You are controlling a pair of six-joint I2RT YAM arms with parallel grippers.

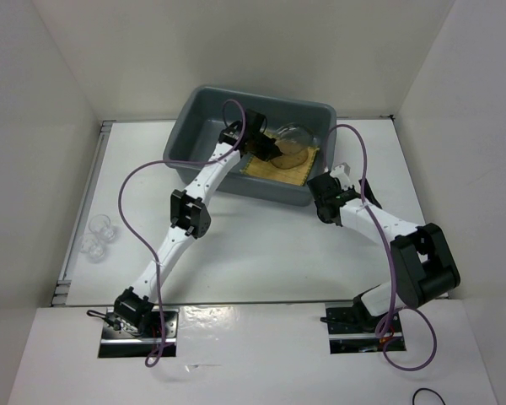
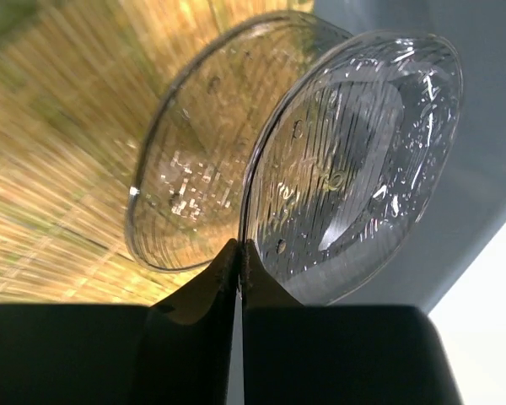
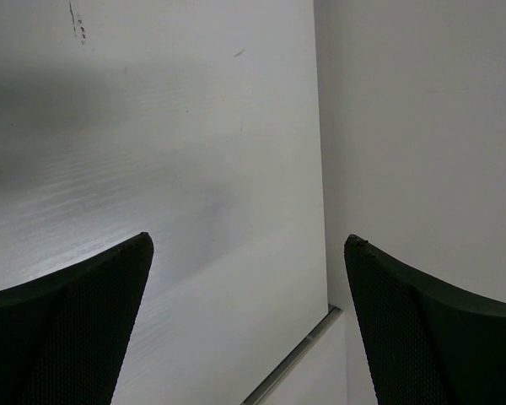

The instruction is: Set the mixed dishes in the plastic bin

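The left hand (image 2: 239,253) has its fingers pressed together on the rim of one clear plate (image 2: 363,152). It partly overlaps a second clear plate, which is not held. The held plate is tilted, while the other lies flat on the mat. Behind them in the wrist view lies the tan woven mat (image 2: 59,169), with the grey wall of the bin (image 2: 489,76) to the right. From above, this hand is reaching over the bin's near wall, the plates over the mat, which lies on the bin floor toward its right side. Whether the held plate's edge touches the mat cannot be told. The right hand (image 3: 249,253) has its fingers wide apart with nothing between them, and it hangs over bare white bench (image 1: 261,245) just outside the bin's near right corner. Well apart from all this, at the bench's left edge, sit two small clear pieces (image 1: 97,226), probably cups, though they are too small to be sure.
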